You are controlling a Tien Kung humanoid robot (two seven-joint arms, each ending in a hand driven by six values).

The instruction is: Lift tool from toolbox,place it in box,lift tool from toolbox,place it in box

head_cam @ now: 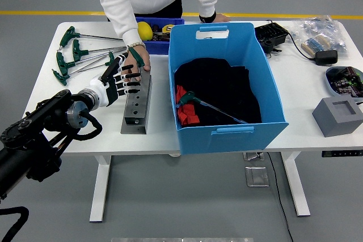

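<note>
A grey tool block (pixel 136 105) with a row of holes lies left of the blue box (pixel 271 85). One green-handled tool (pixel 136 57) stands at the block's far end, with a person's hand (pixel 135 66) resting on it. My left hand (pixel 122 80) hovers at the block's left side, just below the person's hand, fingers spread and holding nothing. Inside the blue box, a green T-handle tool (pixel 193 100) lies on black cloth beside something red (pixel 185 113). My right arm is out of view.
Several green T-handle tools (pixel 70 55) lie at the table's far left. A dark blue bin (pixel 156 46) with a yellow object sits behind the block. On the right are a black device (pixel 271 35), a plastic bag (pixel 321 34), a bowl (pixel 343 79) and a grey block (pixel 338 116).
</note>
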